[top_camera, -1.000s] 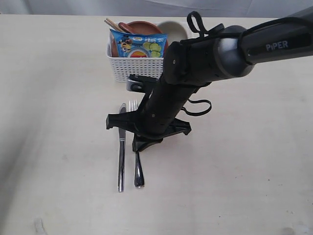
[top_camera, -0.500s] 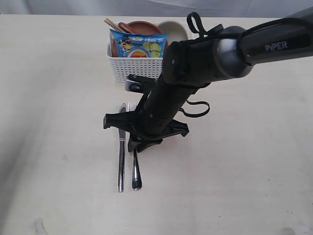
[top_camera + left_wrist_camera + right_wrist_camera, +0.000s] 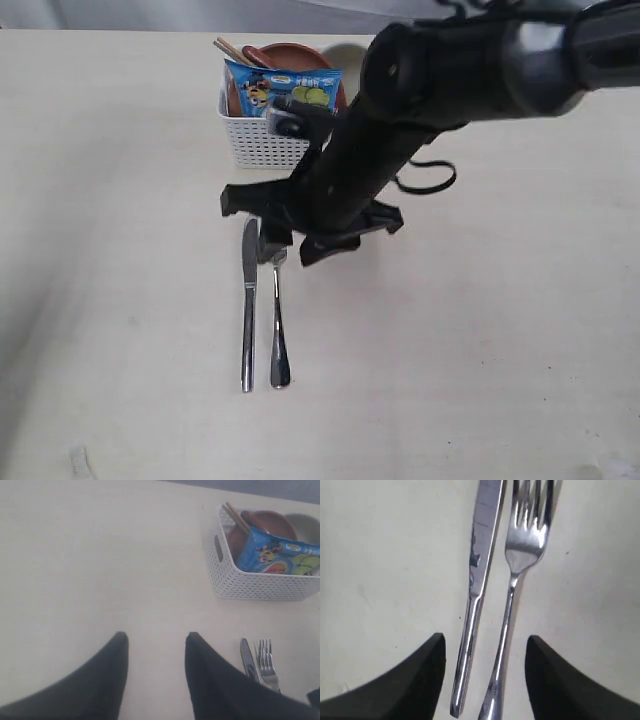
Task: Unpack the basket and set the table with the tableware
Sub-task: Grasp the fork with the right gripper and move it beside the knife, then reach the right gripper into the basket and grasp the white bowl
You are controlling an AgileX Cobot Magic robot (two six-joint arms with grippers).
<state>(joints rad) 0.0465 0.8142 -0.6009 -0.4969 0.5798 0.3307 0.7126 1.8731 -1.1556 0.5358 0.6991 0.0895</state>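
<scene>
The left gripper (image 3: 156, 641) hangs spread and empty over the pale beige tabletop (image 3: 100, 250). A steel knife (image 3: 247, 310) and steel fork (image 3: 279, 335) lie side by side before the white perforated plastic basket (image 3: 262, 143). The right gripper (image 3: 297, 248) hovers above them, parted, grasping nothing.

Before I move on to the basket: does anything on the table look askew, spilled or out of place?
Nothing is spilled or damaged. The knife and fork lie side by side on the table, nearly parallel and not touching. The only oddity is a blue snack bag standing in the basket.
</scene>
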